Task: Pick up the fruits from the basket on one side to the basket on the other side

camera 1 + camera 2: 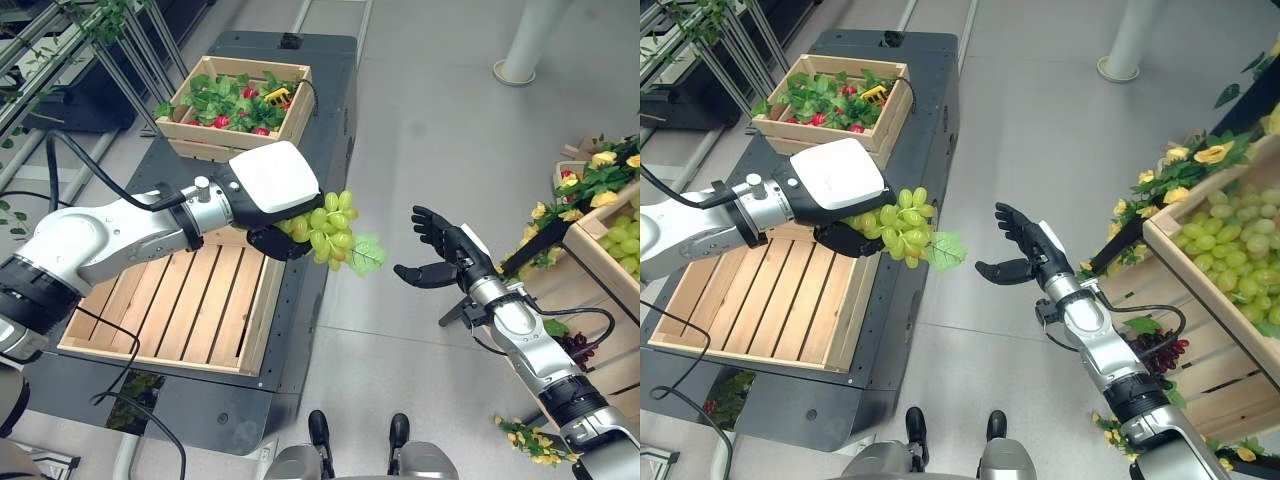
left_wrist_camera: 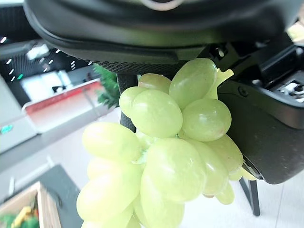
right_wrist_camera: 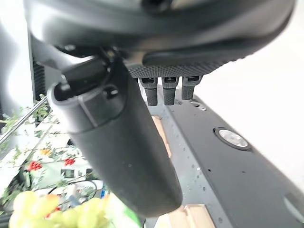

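A bunch of green grapes [image 1: 330, 232] with a green leaf hangs in the air past the right edge of the dark platform, over the grey floor. My left hand [image 1: 272, 238] is shut on the bunch, and the grapes [image 2: 161, 152] bulge out under its fingers in the left wrist view. My right hand [image 1: 440, 255] is open a short way to the right of the grapes, palm turned towards them, holding nothing. An empty slatted wooden crate [image 1: 170, 305] lies on the platform below my left arm. A crate of green grapes [image 1: 1230, 250] stands at the right.
A smaller wooden crate [image 1: 235, 105] with leaves, red fruit and a yellow item sits at the far end of the dark platform [image 1: 320, 130]. Yellow flowers and leaves [image 1: 590, 175] trim the right crate. Dark grapes [image 1: 1155, 350] lie by my right forearm.
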Tool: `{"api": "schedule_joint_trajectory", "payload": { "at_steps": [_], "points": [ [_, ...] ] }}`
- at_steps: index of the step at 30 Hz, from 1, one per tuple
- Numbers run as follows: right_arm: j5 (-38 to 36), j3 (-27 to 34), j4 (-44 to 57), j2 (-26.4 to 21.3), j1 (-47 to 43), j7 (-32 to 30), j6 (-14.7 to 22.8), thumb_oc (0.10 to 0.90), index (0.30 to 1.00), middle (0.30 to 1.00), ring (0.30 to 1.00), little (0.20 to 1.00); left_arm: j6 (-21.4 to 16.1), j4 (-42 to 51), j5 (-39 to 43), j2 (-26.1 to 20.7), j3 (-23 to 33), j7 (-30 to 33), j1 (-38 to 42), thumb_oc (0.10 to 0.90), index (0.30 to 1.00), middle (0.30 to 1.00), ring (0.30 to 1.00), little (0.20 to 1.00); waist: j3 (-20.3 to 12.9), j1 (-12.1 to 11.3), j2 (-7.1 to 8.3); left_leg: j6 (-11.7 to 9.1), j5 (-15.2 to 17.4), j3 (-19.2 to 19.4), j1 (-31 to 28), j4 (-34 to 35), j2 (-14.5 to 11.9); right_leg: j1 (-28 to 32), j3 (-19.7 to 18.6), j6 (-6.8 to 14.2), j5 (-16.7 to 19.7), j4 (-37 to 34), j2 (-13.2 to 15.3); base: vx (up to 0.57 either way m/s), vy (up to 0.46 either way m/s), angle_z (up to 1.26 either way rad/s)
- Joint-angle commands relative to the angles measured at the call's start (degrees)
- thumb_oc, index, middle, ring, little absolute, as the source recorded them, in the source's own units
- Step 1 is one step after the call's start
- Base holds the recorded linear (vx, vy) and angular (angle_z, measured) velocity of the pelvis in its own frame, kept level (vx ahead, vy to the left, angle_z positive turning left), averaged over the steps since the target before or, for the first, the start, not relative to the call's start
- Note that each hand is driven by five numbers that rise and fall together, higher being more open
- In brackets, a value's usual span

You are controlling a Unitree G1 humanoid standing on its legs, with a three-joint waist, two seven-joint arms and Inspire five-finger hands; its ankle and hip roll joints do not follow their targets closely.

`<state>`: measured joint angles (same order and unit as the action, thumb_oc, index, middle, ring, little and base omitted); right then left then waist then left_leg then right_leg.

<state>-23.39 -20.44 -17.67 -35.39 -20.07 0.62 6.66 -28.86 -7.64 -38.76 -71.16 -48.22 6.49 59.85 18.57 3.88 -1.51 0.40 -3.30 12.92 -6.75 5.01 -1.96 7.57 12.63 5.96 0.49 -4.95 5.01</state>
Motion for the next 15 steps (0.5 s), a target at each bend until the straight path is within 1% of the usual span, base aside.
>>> {"api": "schedule_joint_trajectory", "payload": {
  "at_steps": [1, 2, 4, 6, 7, 10, 11, 13, 15],
  "points": [
    [-7.4, 0.6, 1.0, -3.0, -2.6, 3.0, 0.7, 0.8, 0.9, 0.9, 0.9, 0.9, 3.0, -2.2, 0.4, 1.4, -2.0, 4.0, 9.4, 0.4, 0.3, 0.3, 0.3, 0.3, -13.5, 0.6, -1.49, -2.1, 6.7, -1.4, -0.9, -0.2, 0.4, -0.2, 0.7, -1.2, -3.6, 1.8, -1.0, 0.0, -0.025, -0.18],
    [-8.0, 0.5, 1.0, -2.9, -2.6, 3.6, 0.4, 0.8, 0.9, 0.9, 0.9, 0.9, 3.0, -2.1, 0.3, 1.5, -2.5, 4.0, 9.9, 0.4, 0.3, 0.3, 0.3, 0.3, -13.5, 0.6, -1.44, -2.1, 6.7, -1.3, -0.9, -0.2, 0.4, -0.1, 0.7, -1.2, -3.6, 1.8, -1.0, 0.0, -0.027, -0.23],
    [-14.1, -0.8, 0.9, -2.6, -3.0, 8.1, -2.8, 0.8, 0.9, 0.9, 0.9, 0.9, 2.9, -2.1, -1.0, 2.7, -6.4, 3.9, 14.1, 0.4, 0.3, 0.3, 0.3, 0.3, -13.6, 1.0, -1.33, -2.2, 6.9, -1.0, -1.4, -0.4, 0.3, 0.2, 0.5, -1.1, -3.7, 1.9, -1.1, 0.01, -0.038, -0.19],
    [-16.2, -1.1, 0.9, -2.4, -2.9, 9.7, -3.8, 0.8, 0.9, 0.9, 0.9, 0.9, 2.3, -2.3, -2.0, 3.1, -7.5, 4.1, 15.4, 0.4, 0.3, 0.3, 0.3, 0.3, -13.7, 1.2, -1.29, -2.2, 7.0, -0.8, -1.5, -0.5, 0.2, 0.3, 0.5, -1.1, -3.7, 1.9, -1.1, 0.01, -0.033, -0.07],
    [-17.6, -1.7, 0.4, -2.1, -3.2, 11.1, -4.4, 0.8, 0.9, 0.9, 0.9, 0.9, 2.0, -2.4, -3.1, 3.8, -9.0, 4.2, 16.9, 0.4, 0.3, 0.3, 0.3, 0.3, -13.8, 1.4, -1.28, -2.2, 7.0, -0.7, -1.6, -0.5, 0.2, 0.4, 0.5, -1.0, -3.7, 1.8, -1.1, 0.01, -0.035, -0.09],
    [-20.1, -2.9, 0.0, -1.2, -4.2, 11.8, -5.0, 0.8, 0.9, 0.9, 0.9, 0.9, 1.2, -2.3, -6.5, 5.7, -12.3, 4.6, 20.0, 0.4, 0.3, 0.3, 0.3, 0.3, -14.0, 1.7, -1.22, -2.3, 7.0, -0.7, -2.0, -0.3, 0.1, 0.6, 0.3, -0.9, -3.5, 1.6, -1.1, 0.01, -0.041, -0.06],
    [-20.3, -3.0, 0.0, -1.2, -4.4, 11.9, -5.1, 0.8, 0.9, 0.9, 0.9, 0.9, 1.1, -2.3, -6.9, 5.8, -12.6, 4.8, 20.3, 0.4, 0.3, 0.3, 0.3, 0.3, -14.0, 1.7, -1.17, -2.3, 7.0, -0.6, -2.0, -0.3, 0.1, 0.6, 0.3, -0.9, -3.5, 1.6, -1.1, 0.01, -0.031, -0.12],
    [-22.1, -3.7, -0.2, -0.6, -5.6, 12.6, -5.6, 0.8, 0.9, 0.9, 0.9, 0.9, -0.2, -1.7, -9.8, 6.8, -14.9, 6.7, 22.3, 0.4, 0.3, 0.3, 0.3, 0.3, -14.1, 1.8, -1.17, -2.4, 6.9, -0.7, -2.1, -0.2, 0.0, 0.6, 0.3, -0.7, -3.3, 1.4, -1.2, 0.01, -0.034, -0.14],
    [-22.7, -4.1, 0.1, -0.4, -6.1, 12.7, -6.0, 0.8, 0.9, 0.9, 0.9, 0.9, -0.8, -1.4, -11.0, 7.2, -15.7, 7.5, 22.9, 0.4, 0.3, 0.3, 0.3, 0.3, -14.2, 1.9, -1.15, -2.4, 7.0, -0.7, -2.2, -0.2, 0.0, 0.7, 0.3, -0.7, -3.3, 1.4, -1.2, 0.01, -0.025, -0.06]
  ]
}}
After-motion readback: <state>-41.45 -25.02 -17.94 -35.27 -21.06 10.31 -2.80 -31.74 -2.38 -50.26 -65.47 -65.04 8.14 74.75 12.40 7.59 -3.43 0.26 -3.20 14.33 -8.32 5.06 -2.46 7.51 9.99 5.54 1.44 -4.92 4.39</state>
